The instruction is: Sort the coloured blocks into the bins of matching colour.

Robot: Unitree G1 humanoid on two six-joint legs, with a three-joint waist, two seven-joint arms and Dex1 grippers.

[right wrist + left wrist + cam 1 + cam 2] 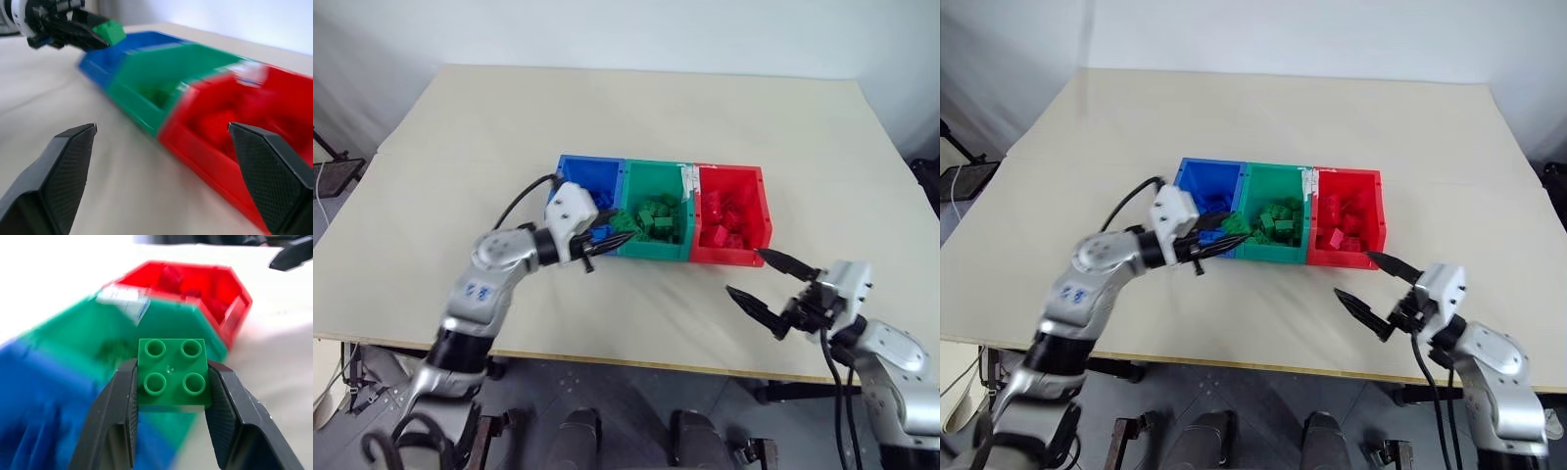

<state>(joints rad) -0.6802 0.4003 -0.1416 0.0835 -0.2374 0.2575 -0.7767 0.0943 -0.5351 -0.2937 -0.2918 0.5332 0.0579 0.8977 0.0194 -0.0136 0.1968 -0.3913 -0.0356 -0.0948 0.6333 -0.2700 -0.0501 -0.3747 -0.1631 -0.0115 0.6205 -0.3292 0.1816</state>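
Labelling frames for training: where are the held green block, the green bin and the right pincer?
green block [172, 372]: left wrist view, studded top face.
green bin [651, 252]: left eye view, front wall.
right pincer [757, 277]: left eye view, midway between fingertips.

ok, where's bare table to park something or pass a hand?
Free: the whole far table behind the bins, and both side stretches. Crowded: the near side, with the left gripper holding a green block at the blue/green bins and the open right gripper before the red bin.
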